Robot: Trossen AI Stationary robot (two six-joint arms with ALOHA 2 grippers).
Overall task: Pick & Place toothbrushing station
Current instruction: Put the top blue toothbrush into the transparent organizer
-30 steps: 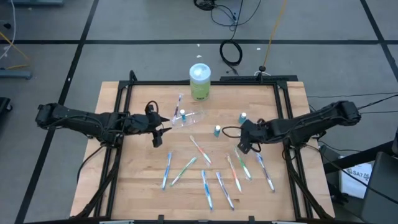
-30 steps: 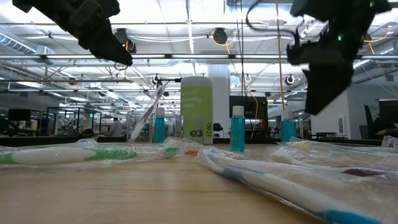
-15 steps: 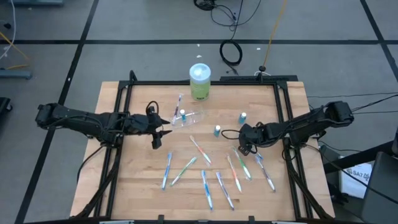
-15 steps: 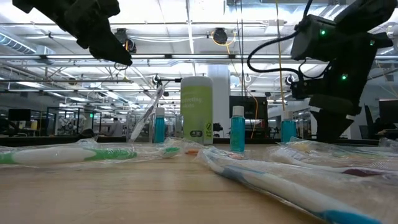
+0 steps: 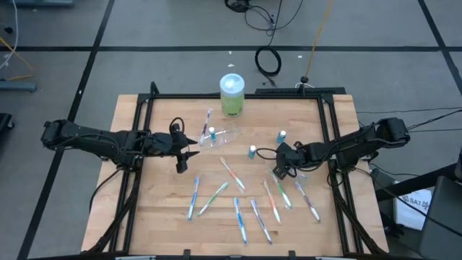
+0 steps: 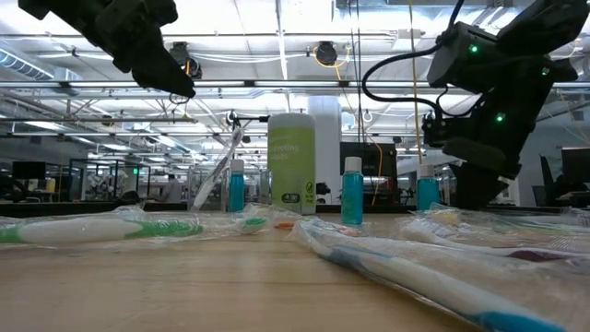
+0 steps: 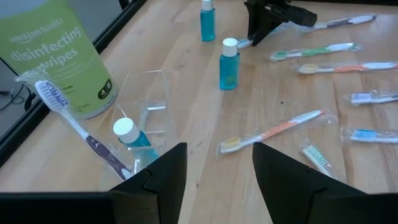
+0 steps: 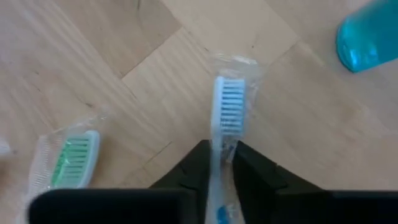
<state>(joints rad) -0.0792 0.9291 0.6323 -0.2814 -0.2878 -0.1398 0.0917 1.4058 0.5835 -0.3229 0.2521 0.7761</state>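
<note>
The clear cup (image 5: 222, 136) lies on its side at mid-table with a white-capped teal tube (image 7: 129, 135) and a purple toothbrush (image 7: 73, 122) in it. Two more tubes (image 5: 252, 152) (image 5: 281, 136) stand to its right. Several wrapped toothbrushes (image 5: 234, 175) lie scattered toward the near edge. My left gripper (image 5: 189, 151) hovers open just left of the cup. My right gripper (image 5: 278, 171) is down at the table, right of centre, shut on a blue-bristled toothbrush (image 8: 230, 109). My right gripper pinches the wrapped toothbrush between its two fingers at the neck (image 8: 219, 151), just behind the bristle head. The fingers come slanting down from above and from the table's right. The brush head (image 8: 231, 106) lies on the wood in its clear wrapper.
A green wipes container (image 5: 232, 94) stands at the far edge behind the cup. A green-bristled toothbrush (image 8: 69, 158) lies close beside the held one. A black frame (image 5: 328, 130) rims the wooden top. Bare wood shows at the near left.
My right gripper has come down from above the table to the toothbrushes and moved slightly toward the left and near edges, ending on the blue-bristled brush. My left arm has kept still.
</note>
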